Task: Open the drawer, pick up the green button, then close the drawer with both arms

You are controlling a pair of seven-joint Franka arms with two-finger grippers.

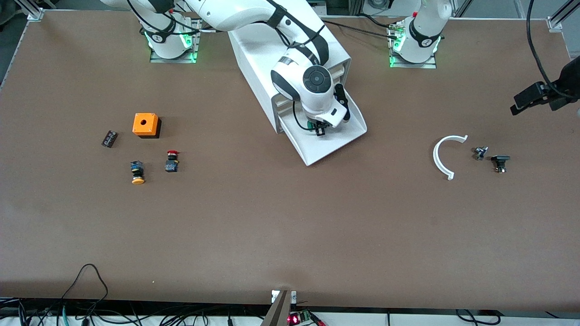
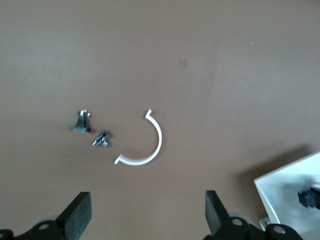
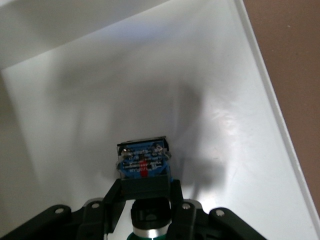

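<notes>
I see the orange box [image 1: 146,124] on the surface [image 1: 272,226] toward the right arm's end, well apart from the cabinet [image 1: 253,59]. The yellow-capped button [image 1: 137,172] and red-capped button [image 1: 171,161] lie nearer the camera than that box. The drawer [image 1: 335,140] stands pulled out of the cabinet; in it my right tool [image 1: 320,131] is clamped on the button [image 3: 143,162]. Toward the left arm's end lies a white arc [image 1: 443,156]. My left tool [image 2: 147,215] hangs wide above the surface near the arc.
</notes>
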